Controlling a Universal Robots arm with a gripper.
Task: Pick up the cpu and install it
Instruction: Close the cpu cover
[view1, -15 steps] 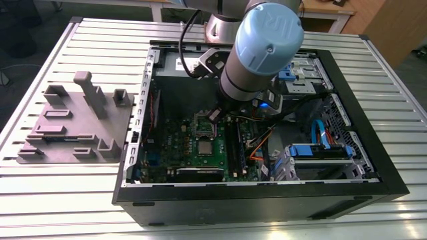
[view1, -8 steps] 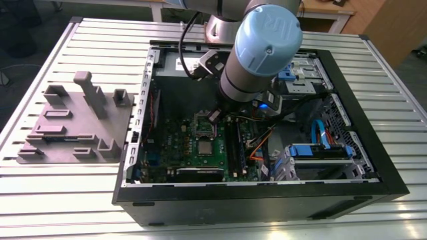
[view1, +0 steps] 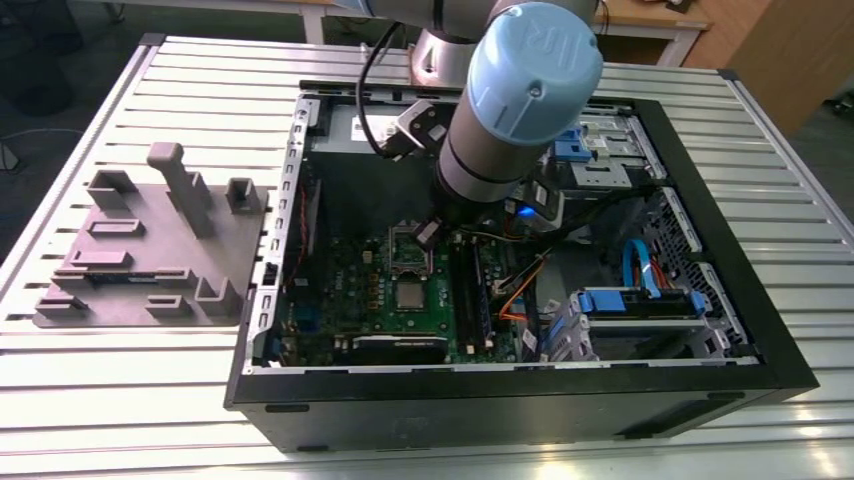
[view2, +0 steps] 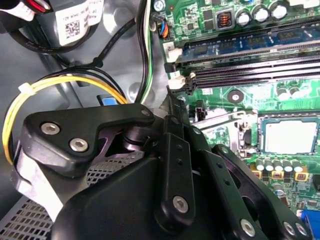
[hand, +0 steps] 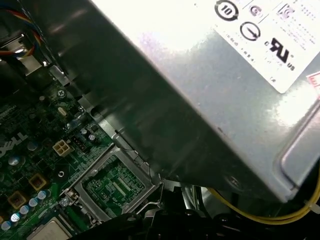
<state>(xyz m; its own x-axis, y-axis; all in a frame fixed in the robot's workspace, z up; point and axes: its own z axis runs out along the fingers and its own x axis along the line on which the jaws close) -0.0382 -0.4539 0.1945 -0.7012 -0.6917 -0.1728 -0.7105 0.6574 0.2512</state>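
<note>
One open computer case (view1: 254, 385) holds one green motherboard (view1: 350, 300); on it lie one cpu (view1: 408, 293) and one open socket frame (hand: 112, 184). One grey fixture block (view1: 147, 250) sits beside the case.

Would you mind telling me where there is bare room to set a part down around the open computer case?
In the exterior view, the slatted table is bare in front of the grey fixture tray and in a strip at the view's right of the case. Inside the case it is crowded: motherboard, cables, drive bays, and the arm above.
</note>
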